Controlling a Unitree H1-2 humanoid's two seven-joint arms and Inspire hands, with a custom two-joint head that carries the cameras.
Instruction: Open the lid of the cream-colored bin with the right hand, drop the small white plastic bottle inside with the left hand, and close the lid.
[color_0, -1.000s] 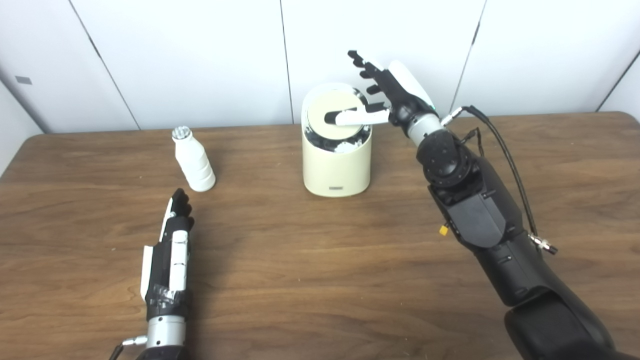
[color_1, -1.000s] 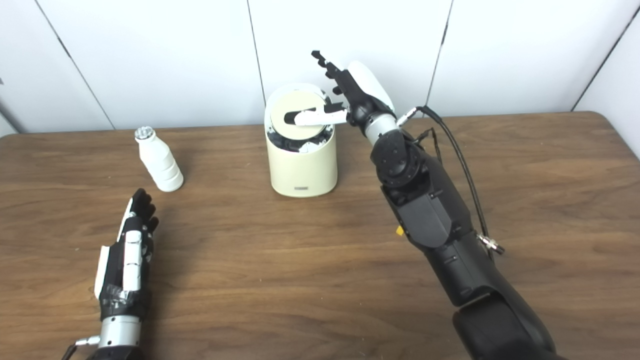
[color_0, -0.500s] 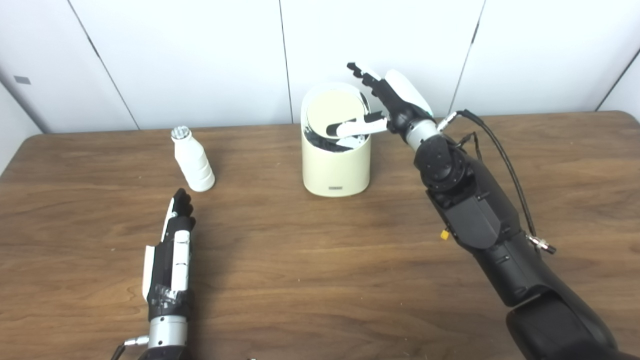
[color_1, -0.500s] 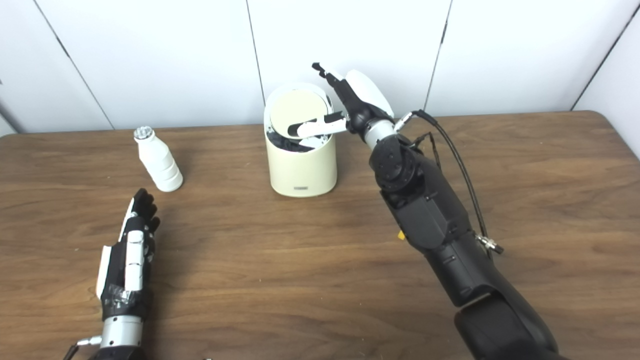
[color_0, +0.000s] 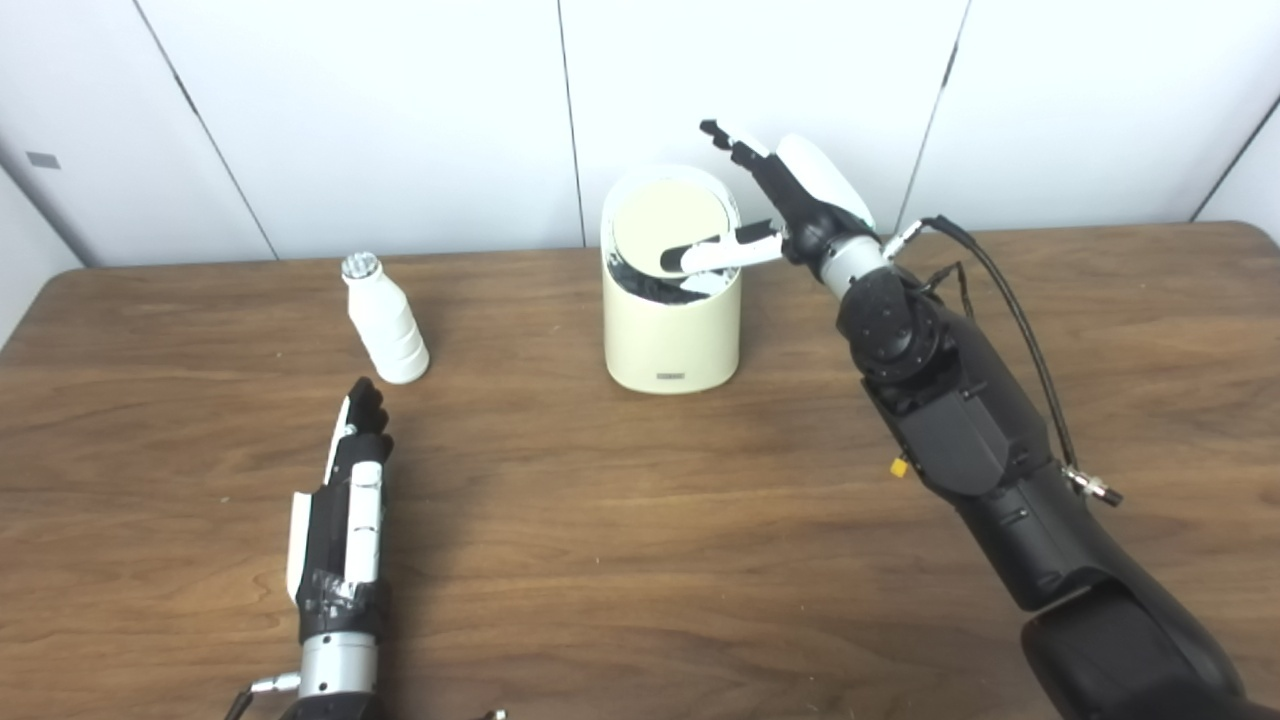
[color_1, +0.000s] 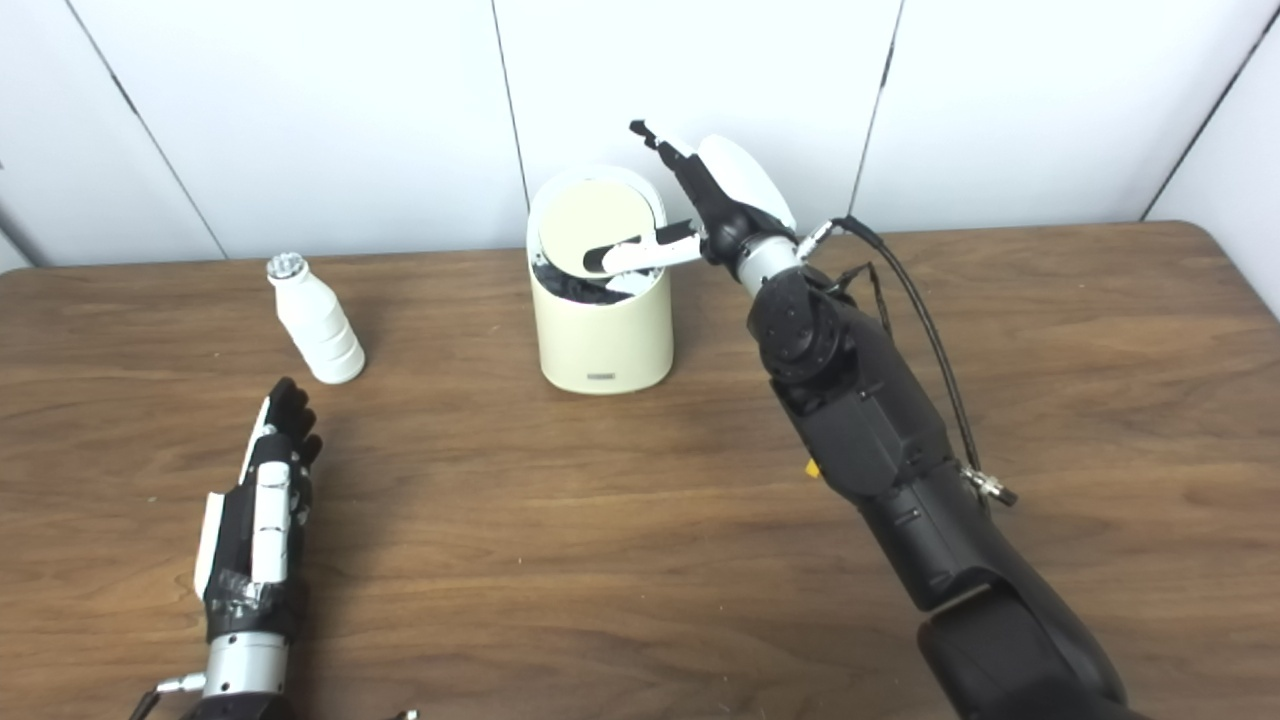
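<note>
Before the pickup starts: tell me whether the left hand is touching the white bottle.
Apart. In the left eye view, bare wood shows between the left hand fingertips and the base of the white bottle, which stands upright on the table beyond them.

Dark wood-grain counter (color_0: 620, 520), rounded far corners. White panelled wall (color_0: 400, 120) behind, dark vertical seams. Small grey plate (color_0: 46, 160) on wall, far left.

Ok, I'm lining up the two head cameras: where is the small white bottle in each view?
Left eye view: small white plastic bottle stands upper left, ahead of the left hand.
Right eye view: the bottle sits farther left.
Shared landmark: the cream-colored bin, to the bottle's right in both views.
</note>
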